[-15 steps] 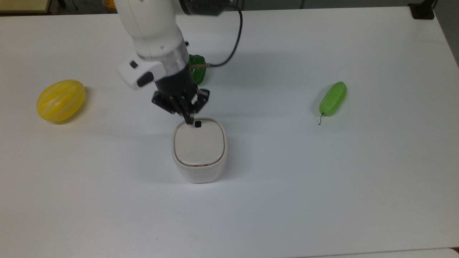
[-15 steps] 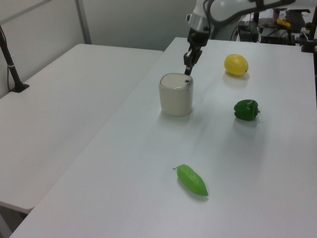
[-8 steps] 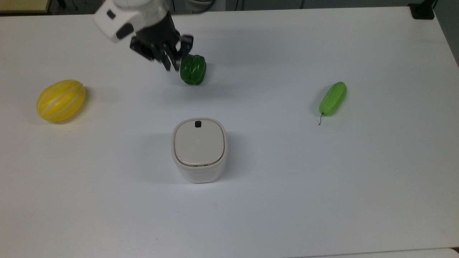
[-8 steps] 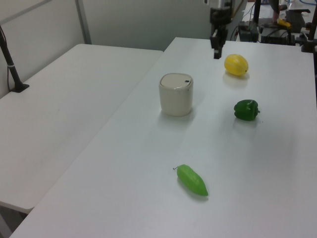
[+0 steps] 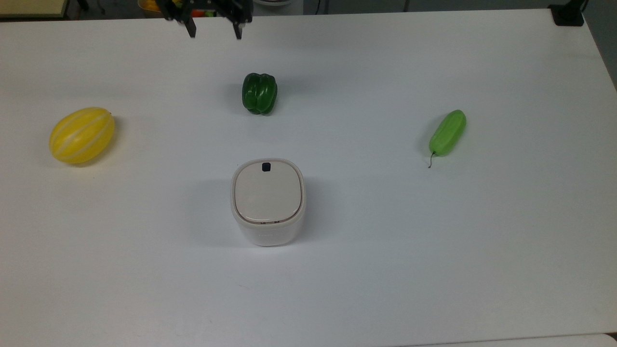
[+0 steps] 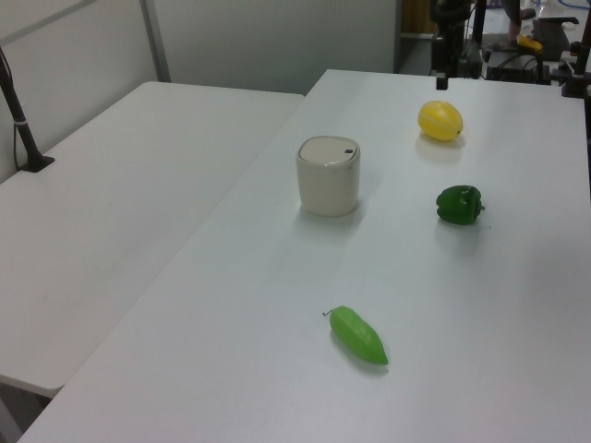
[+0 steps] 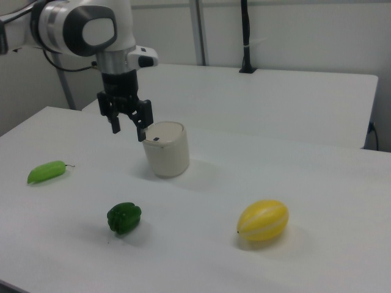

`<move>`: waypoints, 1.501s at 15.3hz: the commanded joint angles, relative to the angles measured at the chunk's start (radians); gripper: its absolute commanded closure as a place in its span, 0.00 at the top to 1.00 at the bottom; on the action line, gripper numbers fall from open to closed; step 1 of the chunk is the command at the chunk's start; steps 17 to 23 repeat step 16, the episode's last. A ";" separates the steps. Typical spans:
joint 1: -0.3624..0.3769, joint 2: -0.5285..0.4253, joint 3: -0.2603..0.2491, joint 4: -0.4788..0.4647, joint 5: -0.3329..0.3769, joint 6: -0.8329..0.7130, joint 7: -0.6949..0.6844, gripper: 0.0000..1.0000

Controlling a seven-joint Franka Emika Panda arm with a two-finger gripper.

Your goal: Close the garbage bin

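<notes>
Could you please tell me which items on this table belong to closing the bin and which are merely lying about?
Part of the job:
garbage bin, lid flat on top
gripper, open

Lying about:
green pepper
yellow melon
light green chilli

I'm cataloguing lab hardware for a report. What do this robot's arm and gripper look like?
A glossy white, rounded arm with a grey joint band and a dark cable behind it. At its end sits a black two-finger gripper with short, straight prongs below a white wrist block.

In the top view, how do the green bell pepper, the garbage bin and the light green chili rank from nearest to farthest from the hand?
1. Green bell pepper, just below the hand.
2. Garbage bin, lower centre.
3. Light green chili, far at the top view's right.
</notes>
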 commanded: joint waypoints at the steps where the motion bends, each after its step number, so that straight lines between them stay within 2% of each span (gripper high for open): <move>1: 0.007 -0.142 0.002 -0.163 -0.019 0.023 -0.013 1.00; 5: -0.008 -0.176 -0.001 -0.168 -0.020 0.000 -0.005 1.00; 14: -0.054 -0.167 -0.009 -0.121 -0.013 -0.050 -0.016 1.00; 23: -0.054 -0.168 -0.008 -0.121 -0.011 -0.052 -0.009 1.00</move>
